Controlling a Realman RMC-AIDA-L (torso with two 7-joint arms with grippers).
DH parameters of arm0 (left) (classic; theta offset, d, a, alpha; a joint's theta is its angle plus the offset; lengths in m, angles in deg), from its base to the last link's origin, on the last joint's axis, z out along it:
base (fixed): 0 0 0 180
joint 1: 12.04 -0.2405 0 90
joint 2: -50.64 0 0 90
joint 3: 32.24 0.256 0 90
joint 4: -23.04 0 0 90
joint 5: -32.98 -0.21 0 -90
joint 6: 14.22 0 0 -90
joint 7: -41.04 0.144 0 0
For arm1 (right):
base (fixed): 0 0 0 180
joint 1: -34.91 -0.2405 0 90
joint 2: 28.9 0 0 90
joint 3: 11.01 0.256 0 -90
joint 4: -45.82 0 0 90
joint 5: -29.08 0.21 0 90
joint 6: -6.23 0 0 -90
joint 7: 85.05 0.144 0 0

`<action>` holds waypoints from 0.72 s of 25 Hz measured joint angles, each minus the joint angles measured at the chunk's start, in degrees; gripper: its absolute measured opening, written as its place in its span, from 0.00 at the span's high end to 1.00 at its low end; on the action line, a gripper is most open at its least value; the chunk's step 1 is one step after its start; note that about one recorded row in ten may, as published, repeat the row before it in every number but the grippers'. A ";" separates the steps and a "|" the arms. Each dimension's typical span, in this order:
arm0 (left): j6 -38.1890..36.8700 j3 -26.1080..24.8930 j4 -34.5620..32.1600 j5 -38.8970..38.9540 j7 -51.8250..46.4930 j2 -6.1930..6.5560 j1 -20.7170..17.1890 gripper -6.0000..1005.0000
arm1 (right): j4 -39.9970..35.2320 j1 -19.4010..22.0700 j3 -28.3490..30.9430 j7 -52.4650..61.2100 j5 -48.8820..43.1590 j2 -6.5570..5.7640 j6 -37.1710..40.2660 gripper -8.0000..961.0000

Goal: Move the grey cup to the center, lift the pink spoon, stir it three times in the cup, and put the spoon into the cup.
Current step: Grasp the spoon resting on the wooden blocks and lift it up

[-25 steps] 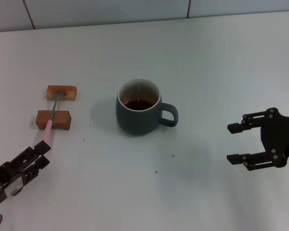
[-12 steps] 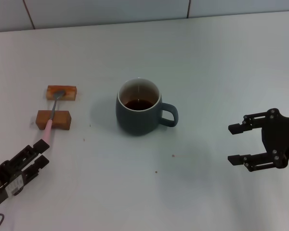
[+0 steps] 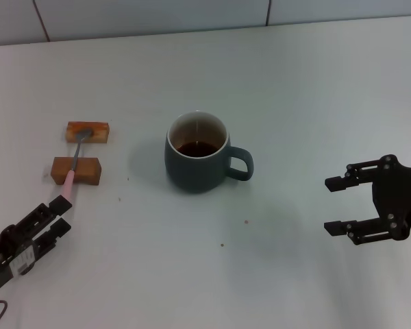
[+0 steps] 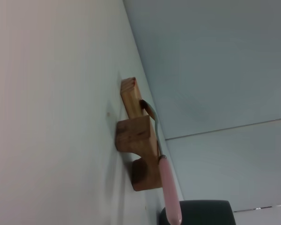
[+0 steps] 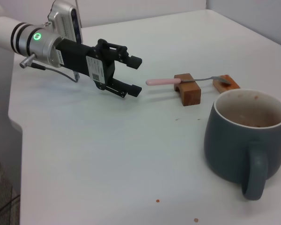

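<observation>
The grey cup stands mid-table, dark liquid inside, handle toward my right; it also shows in the right wrist view. The pink spoon lies across two wooden blocks, its bowl on the far block and its pink handle end pointing at my left gripper. The right wrist view shows the spoon a short way from the left gripper, which is open and apart from it. The left wrist view shows the spoon's handle close ahead. My right gripper is open and empty, right of the cup.
The two brown wooden blocks sit at the table's left, left of the cup. A tiled wall runs behind the table's far edge. A few small specks lie on the white table in front of the cup.
My left gripper has drifted slightly toward the spoon's handle, still open. The cup, spoon and right gripper have hardly moved.
</observation>
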 joint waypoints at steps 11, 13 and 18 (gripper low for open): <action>1.17 -0.90 0.24 0.08 -0.88 0.00 0.32 0.23 | -0.18 0.09 0.00 0.01 0.02 0.00 -0.06 0.27; 1.17 -1.34 0.46 0.09 -1.07 0.00 0.33 0.23 | -0.18 0.09 0.00 0.01 0.02 0.00 -0.10 0.27; 1.40 -1.68 0.71 0.10 -1.50 -0.04 0.62 0.23 | -0.24 0.09 0.00 0.01 0.02 0.00 -0.20 0.27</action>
